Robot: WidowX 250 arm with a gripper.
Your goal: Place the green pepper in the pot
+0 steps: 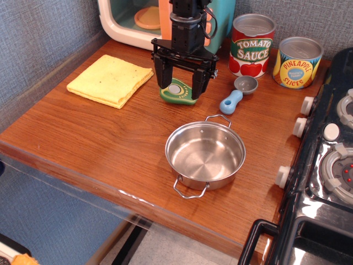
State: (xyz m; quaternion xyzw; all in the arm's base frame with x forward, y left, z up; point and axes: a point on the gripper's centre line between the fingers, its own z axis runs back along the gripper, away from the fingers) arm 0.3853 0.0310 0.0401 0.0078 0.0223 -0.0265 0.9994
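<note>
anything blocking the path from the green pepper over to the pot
Nothing visible does. The green pepper lies on the counter between the open fingers of the gripper, and only bare wood separates it from the pot. The blue-handled scoop lies off to the right, clear of that line.
</note>
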